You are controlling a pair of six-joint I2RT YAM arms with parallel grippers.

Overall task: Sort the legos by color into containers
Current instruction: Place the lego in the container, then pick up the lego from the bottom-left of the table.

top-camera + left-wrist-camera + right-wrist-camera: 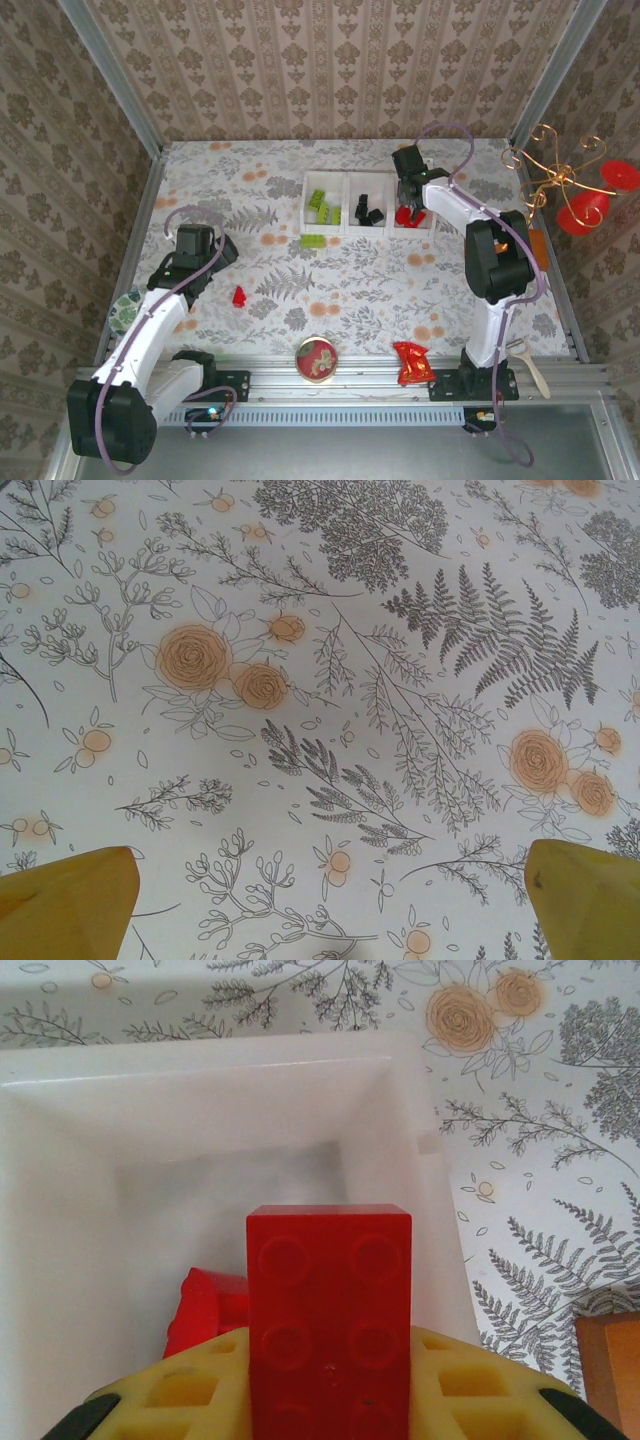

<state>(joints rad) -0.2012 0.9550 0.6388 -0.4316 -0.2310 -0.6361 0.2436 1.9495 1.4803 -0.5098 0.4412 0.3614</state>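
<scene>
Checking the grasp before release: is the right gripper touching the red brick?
Touching. The right wrist view shows the right gripper clamping the red brick, yellow fingers flush on both sides, above the white tray.

White tray (346,200) had green legos (320,205) left, black ones (368,212) middle, reds (205,1310) right, another red brick (329,1300) gripped above; stray green (313,240) sat just beside it, stray red (239,296) well apart.

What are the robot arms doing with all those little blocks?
They are sorting bricks by color. The right tool holds a red brick over the tray's right box, where another red piece lies. Green bricks sit in the left box and black bricks in the middle. A loose green brick lies in front of the tray, and a loose red brick lies farther left. The left tool hangs open above the table.
</scene>
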